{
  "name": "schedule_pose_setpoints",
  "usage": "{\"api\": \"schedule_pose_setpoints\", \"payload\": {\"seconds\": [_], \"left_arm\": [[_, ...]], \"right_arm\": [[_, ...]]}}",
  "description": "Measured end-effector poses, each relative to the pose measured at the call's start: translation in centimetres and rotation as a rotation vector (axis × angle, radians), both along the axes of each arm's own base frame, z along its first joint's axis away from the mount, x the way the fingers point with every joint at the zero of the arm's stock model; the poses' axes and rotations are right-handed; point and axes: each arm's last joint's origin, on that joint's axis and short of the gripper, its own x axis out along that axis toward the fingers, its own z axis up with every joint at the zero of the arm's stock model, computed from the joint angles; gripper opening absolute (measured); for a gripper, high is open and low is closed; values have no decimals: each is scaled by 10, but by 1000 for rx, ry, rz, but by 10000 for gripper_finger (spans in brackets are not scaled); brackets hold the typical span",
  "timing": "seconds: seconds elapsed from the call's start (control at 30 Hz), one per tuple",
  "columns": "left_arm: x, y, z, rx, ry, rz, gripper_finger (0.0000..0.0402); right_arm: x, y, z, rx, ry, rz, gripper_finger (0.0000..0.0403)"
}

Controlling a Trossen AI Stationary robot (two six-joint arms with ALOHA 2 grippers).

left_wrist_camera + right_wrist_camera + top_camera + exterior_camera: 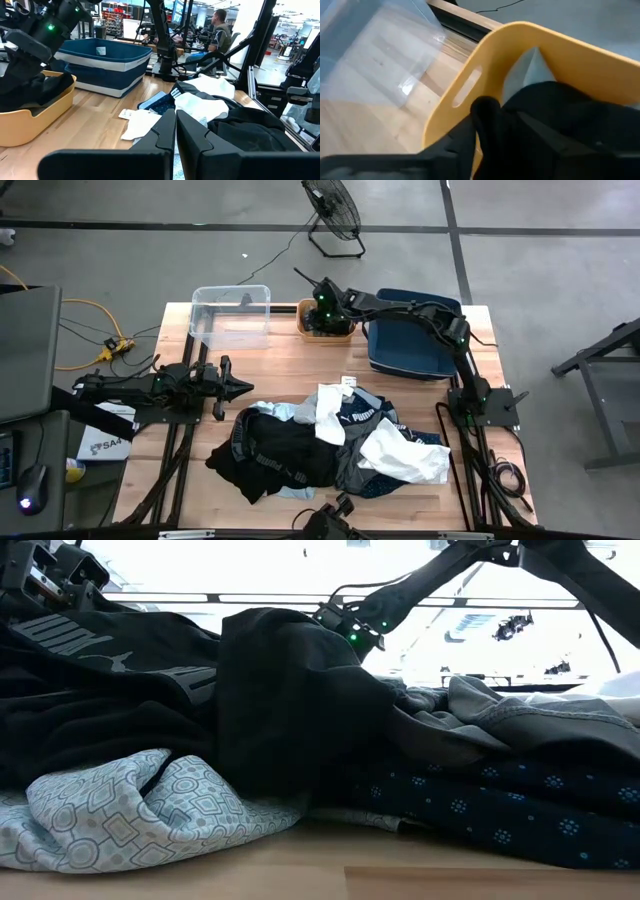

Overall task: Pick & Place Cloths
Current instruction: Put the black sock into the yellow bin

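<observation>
A pile of cloths [330, 440] lies on the near half of the table: a black one with white lettering [270, 455], a white one [405, 455], a grey one [355, 465], a navy dotted one [500, 810] and a light blue patterned one [120, 810]. My right gripper [325, 315] is down in the orange bin [303, 330] at the far edge, partly open around a black cloth [570, 110] that lies in the bin. My left gripper [245, 388] hovers shut, left of the pile, touching nothing. My right gripper [495, 122] has a raised fold of the black cloth [485, 107] between its two fingers, which reach down into the orange bin from above. The rest of the cloth lies heaped on the bin's floor [30, 87]. One layer or several, I cannot tell.
A clear plastic bin [230, 315] stands left of the orange bin, and a dark blue bin [410, 345] stands to its right, under the right arm. Bare wood shows between the bins and the pile. A person [220, 30] sits in the room beyond the table.
</observation>
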Motion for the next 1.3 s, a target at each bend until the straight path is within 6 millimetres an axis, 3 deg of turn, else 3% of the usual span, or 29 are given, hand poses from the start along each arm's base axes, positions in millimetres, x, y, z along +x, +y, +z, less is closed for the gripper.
{"api": "schedule_pose_setpoints", "payload": {"seconds": [0.2, 0.33, 0.43, 0.67, 0.8, 0.93, 1.13, 1.3], "left_arm": [[0, 0, 0, 0, 0, 0, 12], [0, 0, 0, 0, 0, 0, 12], [0, 0, 0, 0, 0, 1, 12], [0, 0, 0, 0, -1, 0, 12], [0, 0, 0, 0, 0, 0, 12], [0, 0, 0, 0, 0, 0, 12], [0, 0, 0, 0, 0, 0, 12], [0, 0, 0, 0, 0, 0, 12]], "right_arm": [[-1, -2, 23, -15, -60, 82, 210], [-11, 3, 50, -50, -68, 125, 222], [-24, 10, 61, -64, 22, 149, 217], [-42, 34, 56, 6, 300, 152, 166], [-43, 50, 46, 32, 406, 175, 101], [-37, 61, 45, 11, 406, 233, 19], [-32, 67, 41, -4, 414, 267, 3], [-29, 62, 26, 7, 455, 284, 3]]}}
